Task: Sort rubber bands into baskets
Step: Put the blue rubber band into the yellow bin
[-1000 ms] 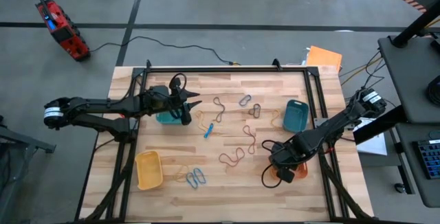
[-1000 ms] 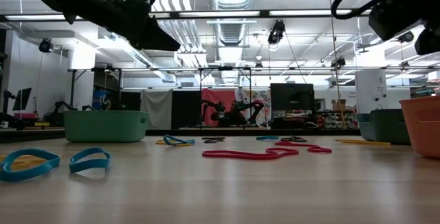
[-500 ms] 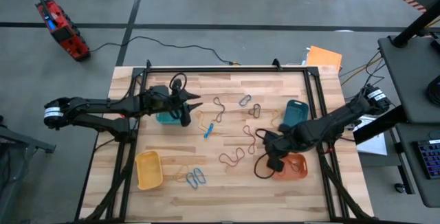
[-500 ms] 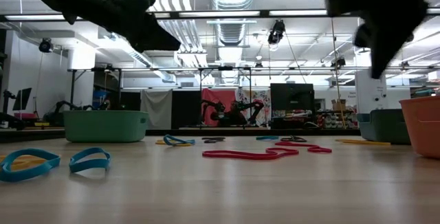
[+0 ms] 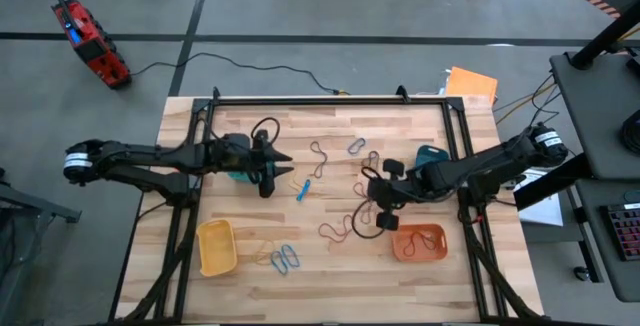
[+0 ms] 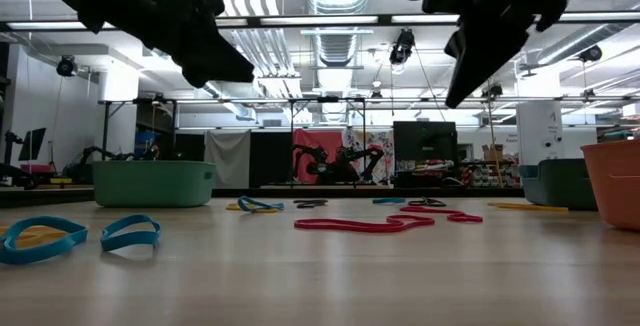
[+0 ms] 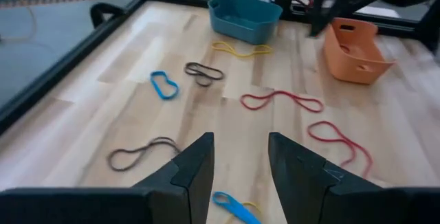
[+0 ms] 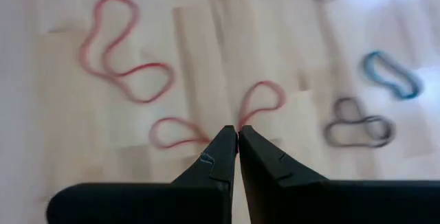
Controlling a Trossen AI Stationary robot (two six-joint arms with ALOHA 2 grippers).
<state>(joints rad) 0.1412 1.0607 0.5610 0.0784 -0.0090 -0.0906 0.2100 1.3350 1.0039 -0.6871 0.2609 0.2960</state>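
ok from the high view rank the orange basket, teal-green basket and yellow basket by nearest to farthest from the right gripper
From the right gripper, above the table's middle:
1. Orange basket, just beside it on the right side.
2. Teal-green basket, across the table under the left gripper.
3. Yellow basket, on the near left.

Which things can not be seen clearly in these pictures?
- Teal basket: the left gripper and arm cover most of it in the high view.
- Blue basket: partly under the right arm in the high view.
- Orange basket: cut off by the low view's edge.
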